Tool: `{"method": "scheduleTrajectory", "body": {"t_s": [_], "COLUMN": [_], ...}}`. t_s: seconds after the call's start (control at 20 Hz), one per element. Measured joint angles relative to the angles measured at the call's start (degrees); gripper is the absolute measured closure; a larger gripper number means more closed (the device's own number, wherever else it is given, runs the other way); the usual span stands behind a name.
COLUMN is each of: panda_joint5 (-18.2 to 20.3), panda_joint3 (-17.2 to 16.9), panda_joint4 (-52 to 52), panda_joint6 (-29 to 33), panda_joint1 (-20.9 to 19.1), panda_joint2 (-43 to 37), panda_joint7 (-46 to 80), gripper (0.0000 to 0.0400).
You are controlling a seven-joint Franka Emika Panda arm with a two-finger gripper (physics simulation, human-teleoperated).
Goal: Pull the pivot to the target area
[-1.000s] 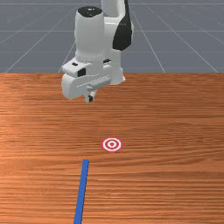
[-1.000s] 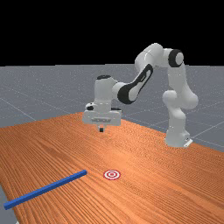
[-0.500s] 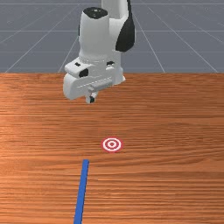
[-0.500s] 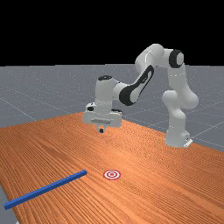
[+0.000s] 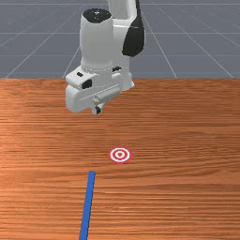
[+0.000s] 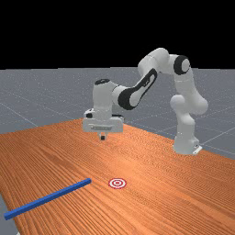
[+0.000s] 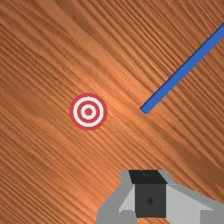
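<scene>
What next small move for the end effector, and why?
I'd probably lower the end effector toward the end of the blue bar nearest the red-and-white target. It hangs above the table, touching nothing, and the bar lies beside the target, with a gap between them.

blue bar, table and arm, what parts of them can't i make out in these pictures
- Blue bar, end away from the target: front view, cut off by the bottom edge; wrist view, by the right edge.
- Arm, upper part: front view, cut off by the top edge.
- Table, right side: far view, cut off by the right edge.
</scene>
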Motion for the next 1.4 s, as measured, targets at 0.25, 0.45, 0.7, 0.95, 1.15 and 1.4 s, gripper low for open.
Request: {"method": "scheduleTrajectory", "body": {"t_s": [0.25,0.45,0.7,0.95,1.15,1.4], "panda_joint5": [0.86,1.09,1.22,0.54,1.98,1.55], "panda_joint3": [0.41,0.51,0.26,0.26,1.37,1.02], "panda_joint4": [4.86,-0.36,2.85,0.80,5.94,9.50], "panda_joint6": [1.15,14.24,13.68,19.07,14.80,13.31], "panda_joint1": [-0.31,-0.36,-0.20,-0.16,-1.28,-1.00], "panda_joint2": [3.52,2.76,10.58,13.09,15.69,17.68], "panda_joint7": [-0.40,0.02,1.80,0.94,-0.42,0.10], "gripper": [0.0400,0.0400,0.0400,0.0400,0.0400,0.0400]}}
